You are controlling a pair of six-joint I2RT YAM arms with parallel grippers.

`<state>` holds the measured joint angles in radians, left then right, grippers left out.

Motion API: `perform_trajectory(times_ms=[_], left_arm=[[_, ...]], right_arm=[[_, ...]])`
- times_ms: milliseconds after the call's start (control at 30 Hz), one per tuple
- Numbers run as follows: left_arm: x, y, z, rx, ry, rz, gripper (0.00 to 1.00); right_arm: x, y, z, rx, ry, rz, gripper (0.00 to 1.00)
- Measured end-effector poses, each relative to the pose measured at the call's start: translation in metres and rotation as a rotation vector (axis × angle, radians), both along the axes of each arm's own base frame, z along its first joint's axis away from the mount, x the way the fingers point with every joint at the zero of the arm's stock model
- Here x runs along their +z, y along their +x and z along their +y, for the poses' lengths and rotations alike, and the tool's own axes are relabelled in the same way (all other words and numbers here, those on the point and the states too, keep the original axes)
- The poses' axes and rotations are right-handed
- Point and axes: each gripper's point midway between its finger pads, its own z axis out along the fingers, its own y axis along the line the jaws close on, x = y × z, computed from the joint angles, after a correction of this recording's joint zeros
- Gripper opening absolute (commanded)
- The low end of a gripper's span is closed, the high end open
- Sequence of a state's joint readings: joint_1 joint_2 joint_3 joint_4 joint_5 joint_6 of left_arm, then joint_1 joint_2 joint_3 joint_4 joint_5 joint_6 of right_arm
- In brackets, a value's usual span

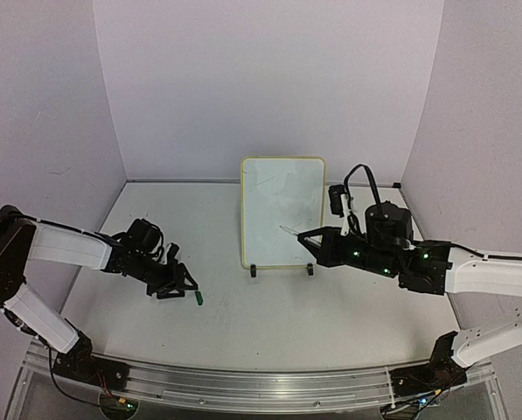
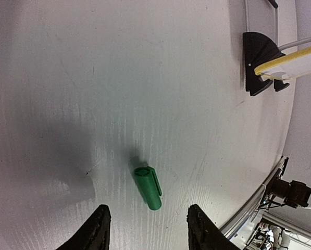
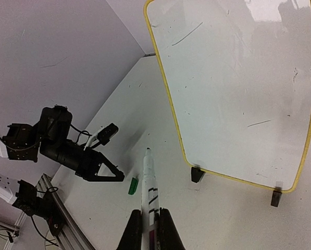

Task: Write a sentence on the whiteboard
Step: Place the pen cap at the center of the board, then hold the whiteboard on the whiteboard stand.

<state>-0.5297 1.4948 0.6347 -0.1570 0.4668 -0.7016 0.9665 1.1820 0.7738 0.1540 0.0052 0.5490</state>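
**Marker Held Before the Board, Cap Lying on the Table**

The whiteboard (image 1: 282, 206) stood near the middle of the table (image 1: 330, 324), towards its far side. It was propped on its two small black feet (image 1: 254, 270) and faced the arms. Its pale yellow frame (image 3: 165, 99) ran round a white face that showed only a few faint thin strokes and specks.

The right jaws were closed on a slim white marker (image 3: 148, 182), with the two fingers (image 3: 132, 232) pressed against its barrel on either side. The marker pointed away from the wrist towards the board, its bare tip leading. From above, the marker (image 1: 288, 231) crossed the lower part of the board's face. In the right wrist view the tip showed against the table, to the left of the frame and apart from it. Whether the tip touched the board could not be told from above.

The left jaws hung low over the table, left of the board and well apart from it. They were partly open and held nothing. A green cap (image 2: 147, 187) lay on its side on the table just ahead of the two dark fingers (image 2: 95, 232), roughly in line with the gap between them and touching neither. The cap (image 1: 198, 298) lay between the left arm and the board's left foot (image 2: 259, 62), nearer the arm.
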Motion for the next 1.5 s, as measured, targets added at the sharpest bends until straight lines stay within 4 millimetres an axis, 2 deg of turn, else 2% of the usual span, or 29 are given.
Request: perform_trajectory(times_ms=[200, 300, 400, 633, 733, 833, 933, 1033, 1133, 1333, 1500], left_arm=[[0.004, 0.006, 0.004, -0.01, 0.043, -0.039, 0.68], [0.022, 0.013, 0.002, -0.044, 0.051, -0.094, 0.73], [0.053, 0.029, -0.008, -0.106, 0.043, -0.188, 0.76], [0.149, 0.076, -0.041, -0.282, -0.033, -0.487, 0.78], [0.174, 0.093, -0.052, -0.346, -0.09, -0.571, 0.78], [0.181, 0.111, -0.062, -0.394, -0.146, -0.613, 0.77], [0.179, 0.128, -0.072, -0.431, -0.189, -0.635, 0.74], [0.178, 0.144, -0.086, -0.471, -0.23, -0.662, 0.64], [0.179, 0.156, -0.098, -0.501, -0.27, -0.695, 0.59], [0.188, 0.17, -0.112, -0.546, -0.33, -0.762, 0.5], [0.197, 0.169, -0.119, -0.575, -0.375, -0.792, 0.4]], right_arm=[[-0.004, -0.002, 0.0, 0.013, -0.021, 0.007, 0.0], [-0.002, -0.006, 0.003, 0.045, -0.033, 0.002, 0.0], [0.007, -0.006, 0.005, 0.057, -0.037, -0.014, 0.0], [0.029, 0.001, 0.009, 0.056, -0.052, -0.055, 0.0], [0.031, 0.007, 0.008, 0.063, -0.054, -0.058, 0.0], [0.031, 0.018, -0.001, 0.058, -0.053, -0.05, 0.0], [0.03, 0.026, -0.008, 0.063, -0.048, -0.044, 0.0], [0.031, 0.027, -0.01, 0.088, -0.038, -0.035, 0.0], [0.033, 0.021, -0.008, 0.123, -0.023, -0.033, 0.0], [0.034, 0.006, -0.012, 0.165, 0.005, -0.031, 0.0], [0.03, 0.001, -0.016, 0.171, 0.018, -0.022, 0.0]])
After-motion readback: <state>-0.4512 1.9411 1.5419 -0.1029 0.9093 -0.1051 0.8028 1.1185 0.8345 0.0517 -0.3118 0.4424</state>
